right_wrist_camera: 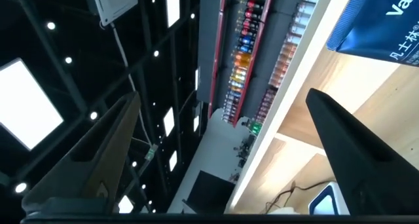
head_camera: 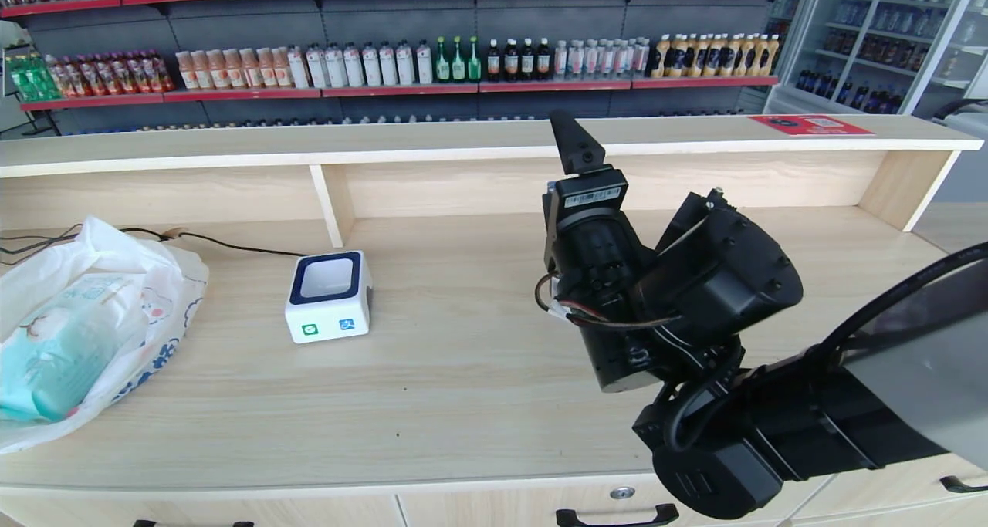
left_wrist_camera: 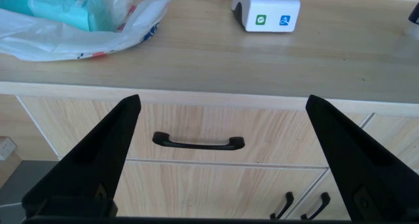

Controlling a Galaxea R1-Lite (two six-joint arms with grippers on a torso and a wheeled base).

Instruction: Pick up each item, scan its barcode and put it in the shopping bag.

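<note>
One item I could make out, a teal-and-white soft package (head_camera: 65, 342), lay inside the white shopping bag (head_camera: 166, 280) at the robot's far left on the desk (head_camera: 463, 388). It lay flat, its long axis slanting from the desk's near edge up toward the back, in line with the bag. The bag's mouth was slumped rather than standing up. Just right of the bag, and not touching it, sat the white scanner (head_camera: 328, 295), window facing up, with its cable (head_camera: 231, 245) trailing off behind the bag.

The left jaws were spread wide with nothing between them. They sat low in front of the desk, facing the drawer front and its black handle (left_wrist_camera: 198, 143), so the bag lay above them and off to the left, with the scanner above and slightly right.

The right arm (head_camera: 695, 295) stood raised over the right half of the desk. The right jaws were also wide apart and empty, and pointed up and back toward the shelves, with a dark-blue Vaseline pack close by. The scanner lay between that arm and the bag.

By my reading the left arm was clearly the nearer one to the bag. With the package already bagged, that item's pick, scan and drop looked done.
</note>
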